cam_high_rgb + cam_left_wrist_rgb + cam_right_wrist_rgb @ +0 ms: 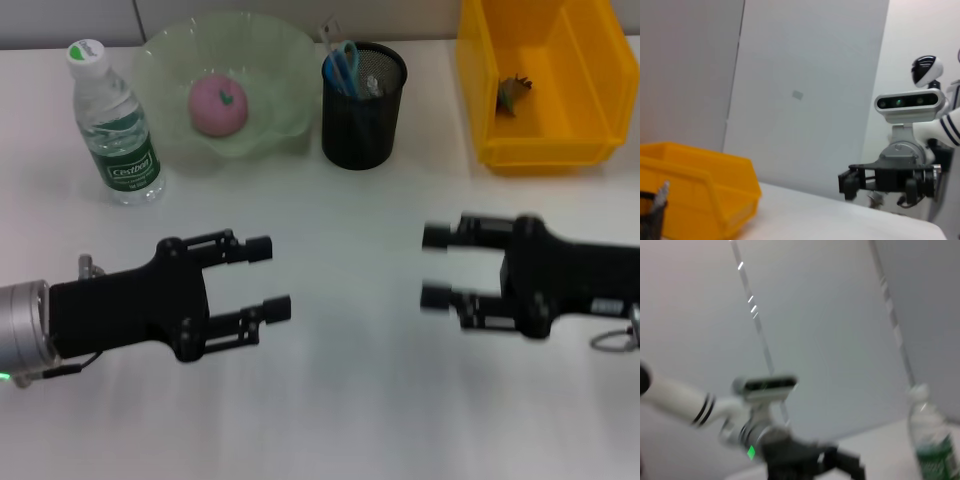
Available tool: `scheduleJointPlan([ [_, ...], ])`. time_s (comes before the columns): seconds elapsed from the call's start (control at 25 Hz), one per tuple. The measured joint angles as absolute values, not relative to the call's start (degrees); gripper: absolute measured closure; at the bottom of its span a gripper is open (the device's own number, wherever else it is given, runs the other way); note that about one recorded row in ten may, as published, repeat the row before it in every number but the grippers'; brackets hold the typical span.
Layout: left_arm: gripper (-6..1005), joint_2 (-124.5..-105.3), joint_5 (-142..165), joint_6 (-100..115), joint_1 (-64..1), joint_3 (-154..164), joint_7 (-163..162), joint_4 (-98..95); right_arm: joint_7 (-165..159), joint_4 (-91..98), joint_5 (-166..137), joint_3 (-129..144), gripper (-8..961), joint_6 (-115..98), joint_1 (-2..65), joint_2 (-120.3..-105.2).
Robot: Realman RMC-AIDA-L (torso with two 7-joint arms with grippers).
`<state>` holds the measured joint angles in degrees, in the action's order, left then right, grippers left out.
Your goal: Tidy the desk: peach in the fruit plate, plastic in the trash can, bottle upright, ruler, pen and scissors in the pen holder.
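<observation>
White desk (340, 400) looks sorted: peach (218, 104) sits in the fruit plate (285, 75), bottle (113, 122) stands upright just beside the plate, scissors (345, 64) stand in the pen holder (362, 105), and something dark, likely the plastic, lies in the yellow trash can (545, 80). Ruler and pen: can't tell them apart inside the holder. Left end effector (275, 278) and right end effector (432, 266) hover low over bare desk, facing each other, fingers apart, nothing held. Judging the step as retract/park: lift straight up first, keep clear of the bottle, and don't swing either arm across the holder.
</observation>
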<state>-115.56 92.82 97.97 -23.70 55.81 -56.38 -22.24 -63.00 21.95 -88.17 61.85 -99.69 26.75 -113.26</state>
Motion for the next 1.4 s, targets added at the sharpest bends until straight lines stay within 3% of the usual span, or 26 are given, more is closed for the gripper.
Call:
scheduleJointPlan([
  [0.6,323,-115.58,98.25,98.30,-24.54,56.07,-57.45,-22.33,-60.73,22.66,-94.13,62.30,288,-96.67,26.70,-114.46],
  [1.4,323,-115.15,99.93,98.76,-24.67,56.60,-57.80,-22.74,-60.64,22.35,-94.22,62.38,287,-96.68,27.07,-114.61],
])
